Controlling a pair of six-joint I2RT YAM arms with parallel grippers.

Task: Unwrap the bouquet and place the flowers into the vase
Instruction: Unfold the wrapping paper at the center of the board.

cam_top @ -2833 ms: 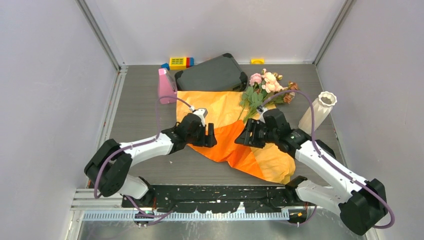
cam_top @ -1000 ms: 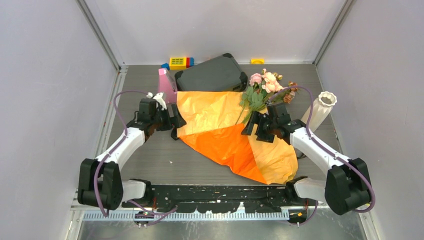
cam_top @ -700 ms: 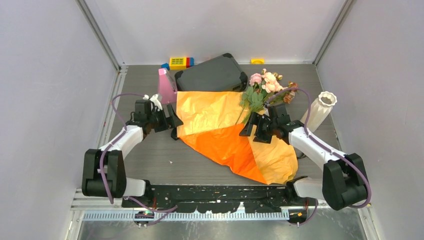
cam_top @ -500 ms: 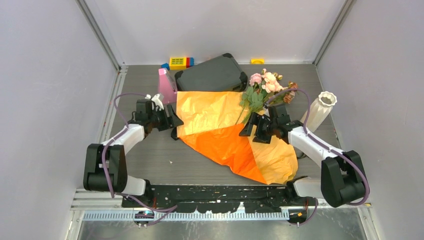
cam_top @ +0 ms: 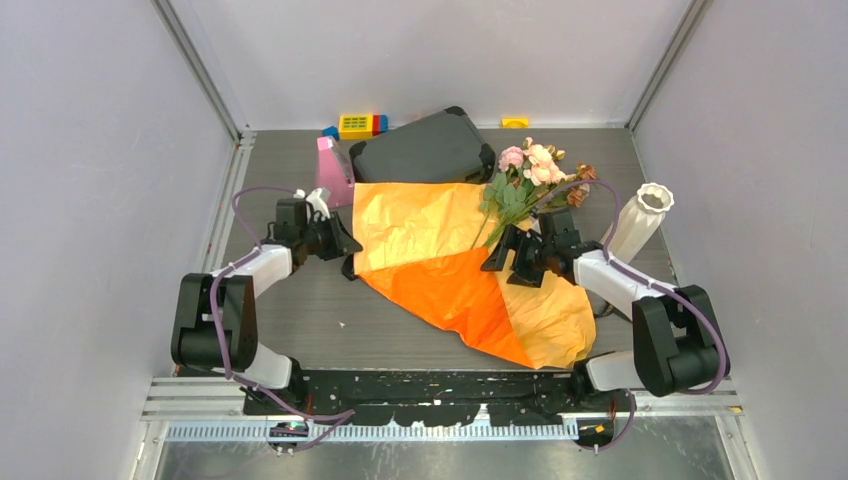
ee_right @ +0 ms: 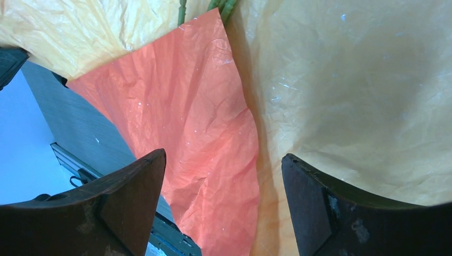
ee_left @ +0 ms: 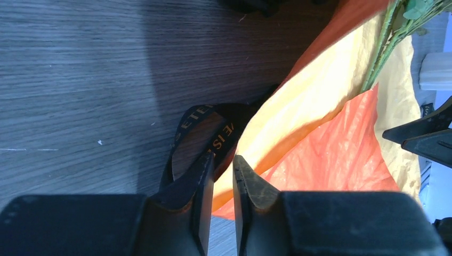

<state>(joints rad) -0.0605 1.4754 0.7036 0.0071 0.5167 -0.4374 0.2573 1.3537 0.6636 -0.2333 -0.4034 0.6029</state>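
Note:
The bouquet's orange paper lies spread flat mid-table. The flowers, pink roses on green stems, rest on its far right corner. The white vase stands upright to the right. My left gripper is at the paper's left corner. In the left wrist view its jaws are a thin slit apart over the black ribbon and the paper's edge; whether they pinch either is unclear. My right gripper hangs open above the paper, just short of the stems.
A dark grey case lies at the back, touching the paper's far edge. A pink wedge stands just behind my left gripper. Coloured blocks and a small yellow piece sit by the back wall. Walls close both sides.
My left gripper's jaws have closed from wide apart to a thin slit at the paper's left corner. The right gripper has opened wider and moved lower and sideways.

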